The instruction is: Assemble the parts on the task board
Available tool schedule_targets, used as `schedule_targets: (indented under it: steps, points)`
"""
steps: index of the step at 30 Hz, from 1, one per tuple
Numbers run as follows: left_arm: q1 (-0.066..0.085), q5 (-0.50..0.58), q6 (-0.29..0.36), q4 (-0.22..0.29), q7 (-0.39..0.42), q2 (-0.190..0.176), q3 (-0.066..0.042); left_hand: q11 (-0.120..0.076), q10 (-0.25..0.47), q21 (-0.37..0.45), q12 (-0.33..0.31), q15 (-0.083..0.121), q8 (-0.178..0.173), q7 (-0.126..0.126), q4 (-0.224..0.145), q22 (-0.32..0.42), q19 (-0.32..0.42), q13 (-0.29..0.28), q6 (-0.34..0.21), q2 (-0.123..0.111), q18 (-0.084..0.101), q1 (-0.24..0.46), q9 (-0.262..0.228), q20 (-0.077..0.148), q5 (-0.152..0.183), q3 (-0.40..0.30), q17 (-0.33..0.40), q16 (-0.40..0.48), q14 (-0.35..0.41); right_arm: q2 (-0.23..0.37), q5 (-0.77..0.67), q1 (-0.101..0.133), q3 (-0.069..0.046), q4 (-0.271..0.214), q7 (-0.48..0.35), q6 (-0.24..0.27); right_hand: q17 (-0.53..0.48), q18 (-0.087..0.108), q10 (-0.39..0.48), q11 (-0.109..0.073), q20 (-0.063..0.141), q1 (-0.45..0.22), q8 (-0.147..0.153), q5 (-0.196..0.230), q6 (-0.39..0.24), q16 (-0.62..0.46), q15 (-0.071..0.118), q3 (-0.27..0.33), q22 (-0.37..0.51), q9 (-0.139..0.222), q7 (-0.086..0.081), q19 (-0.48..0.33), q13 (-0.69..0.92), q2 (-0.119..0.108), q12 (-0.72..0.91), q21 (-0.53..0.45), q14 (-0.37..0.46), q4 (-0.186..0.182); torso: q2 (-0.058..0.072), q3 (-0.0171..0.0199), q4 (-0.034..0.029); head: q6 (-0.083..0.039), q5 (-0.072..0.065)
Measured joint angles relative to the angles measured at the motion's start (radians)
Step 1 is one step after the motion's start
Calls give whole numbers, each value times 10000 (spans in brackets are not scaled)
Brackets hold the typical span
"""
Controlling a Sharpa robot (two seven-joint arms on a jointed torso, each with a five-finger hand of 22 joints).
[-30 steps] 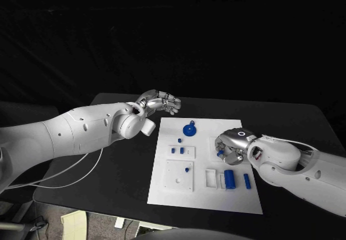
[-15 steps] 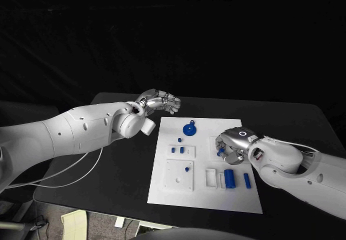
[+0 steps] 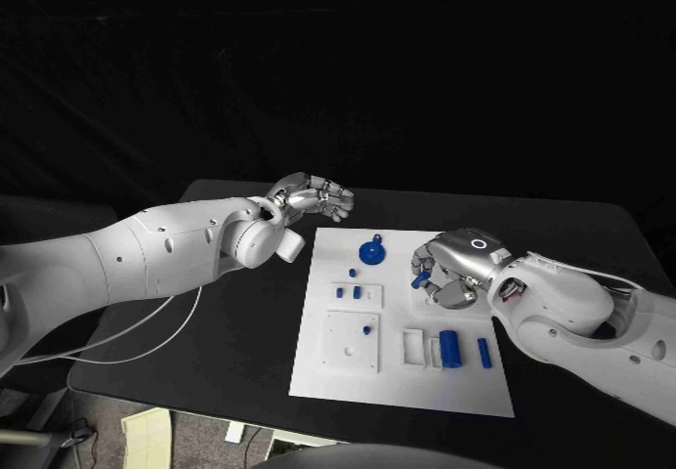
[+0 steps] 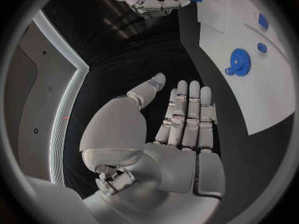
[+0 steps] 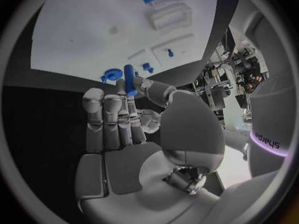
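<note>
The blue peg (image 3: 421, 280) is a short, smooth cylinder of saturated blue, rounded at the end, with no markings visible. It is pinched between the thumb and a finger of the right hand (image 3: 448, 276), and in the right wrist view the peg (image 5: 129, 79) stands out beyond the fingertips (image 5: 122, 86). It is held above the white task board (image 3: 465, 391), over the board's right-centre area, clear of the surface.

On the board, a blue gear (image 3: 372, 253) with a round toothed rim lies flat near the far edge; a small blue knob (image 3: 353, 273) sits just nearer than it. A white block (image 3: 356, 292) carries two small blue pins standing in it. Nearer the robot, a larger white square plate (image 3: 351, 343) holds one small blue piece (image 3: 366, 331). To its right, a fat blue cylinder (image 3: 449, 349) lies in a white cradle, with a thinner blue rod (image 3: 484, 353) lying beside it and an open white frame (image 3: 413, 348) on its other side.

The left hand (image 3: 316, 199) hovers beyond the board's far left corner, over the black table (image 3: 226, 332). Its fingers are extended side by side, thumb apart, holding nothing, as the left wrist view confirms (image 4: 181, 129).
</note>
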State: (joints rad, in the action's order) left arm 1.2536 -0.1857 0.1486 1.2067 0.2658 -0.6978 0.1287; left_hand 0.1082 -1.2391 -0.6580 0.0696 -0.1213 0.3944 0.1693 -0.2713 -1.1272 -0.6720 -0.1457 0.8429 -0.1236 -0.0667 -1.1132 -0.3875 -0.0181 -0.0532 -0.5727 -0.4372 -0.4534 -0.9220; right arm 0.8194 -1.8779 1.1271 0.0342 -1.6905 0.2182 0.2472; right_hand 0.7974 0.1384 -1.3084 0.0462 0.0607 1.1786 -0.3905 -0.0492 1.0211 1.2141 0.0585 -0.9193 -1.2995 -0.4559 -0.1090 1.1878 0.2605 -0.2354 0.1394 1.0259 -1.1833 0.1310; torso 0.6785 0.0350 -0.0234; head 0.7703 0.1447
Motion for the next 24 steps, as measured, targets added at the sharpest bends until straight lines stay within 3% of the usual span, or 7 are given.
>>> schedule_targets:
  steps: [4, 7, 8, 12, 15, 21, 24]
  points:
    - [0, 0, 0, 2, 1, 7, 0, 0, 0, 0, 0, 0, 0, 0, 0, 0, 0, 0, 0, 0, 41, 0, 0, 0, 0, 0, -9, 1, 0, -415, 68, -6, 19, 6, -8, 14, -1, 0, 1, 0, 0, 0, 0, 1, 0, 0, -3, 0, 0, -11, 0, 0, 4, 0, 0, 0, -3, 0, 0, -4, 0, 20, 35]
    - [0, 0, -1, -2, 3, 18, 0, 0, 0, 0, 0, 0, 0, 0, 0, 0, 0, 9, 0, 0, 45, 0, -1, 0, 0, 0, -9, 4, 0, -899, 107, -22, 217, 100, -36, 23, 0, 0, 2, 0, -1, -1, 1, 29, 0, 0, -14, 1, 1, -14, 0, 1, 4, -1, -1, 0, -14, 0, 0, -9, -6, 27, 56]
    - [-2, 0, -1, -5, 4, 28, 0, 0, 0, 0, 0, 0, 0, 0, 0, 0, 0, 9, 0, 0, 46, 0, -1, 0, 0, 0, -9, 5, 0, -1078, 118, -89, 293, 150, -46, 23, -1, 0, 2, -1, -1, -1, 1, 29, -1, 0, -14, 0, 1, -15, 0, 1, 4, -1, -1, 0, -14, 0, 0, -11, -6, 24, 58]
    - [-2, 0, -4, -11, 5, 64, 0, 0, 0, 0, 0, 0, 0, 0, 0, 1, 0, 9, 0, 0, 49, 0, -1, 0, 0, 0, -9, 5, 0, -1555, 118, -495, 350, 178, -92, 22, -1, 0, 3, 0, -2, -2, 7, 30, -1, 0, -15, -31, 1, -17, 0, 1, 4, -2, -1, 0, -14, -24, 0, -10, -16, 13, 73]
    - [-2, 0, -5, -21, 6, 81, 0, 0, 0, 0, 0, 0, 0, 0, 0, 1, 0, 8, 0, 0, 51, 0, -1, 0, 0, 0, -9, 4, 0, -1856, 104, -662, 381, 170, -132, 21, -1, -1, 4, 0, -3, -3, 10, 38, -2, 0, -16, -57, 2, -18, -1, 1, 3, -3, -2, 0, -14, 1, 0, -13, -23, 9, 100]
    - [-2, 0, -8, -25, 5, 102, 0, 0, 0, 0, 0, 0, 0, 0, 0, 1, 0, 8, 0, 0, 56, 0, -1, 0, 0, 0, -8, 4, 0, -2115, 83, -737, 482, 123, -185, 21, -2, -1, 5, 0, -18, -3, 26, 67, -2, 0, -17, -57, 2, -19, -1, 16, 3, -4, -3, 0, -14, 1, 0, -15, -29, 17, 152]
    - [-2, 0, -10, -25, 5, 112, 0, 0, 0, 0, 0, 0, 0, 0, 0, -7, 0, 8, 0, 0, 63, 0, -1, 0, 0, 0, -16, 4, 0, -2183, 77, -743, 613, 121, -201, 12, -1, -1, 5, 0, -19, -4, 30, 68, -3, 0, -18, -57, 2, -19, -1, 16, 3, -4, -4, 0, -14, 1, 0, -22, -28, 32, 194]
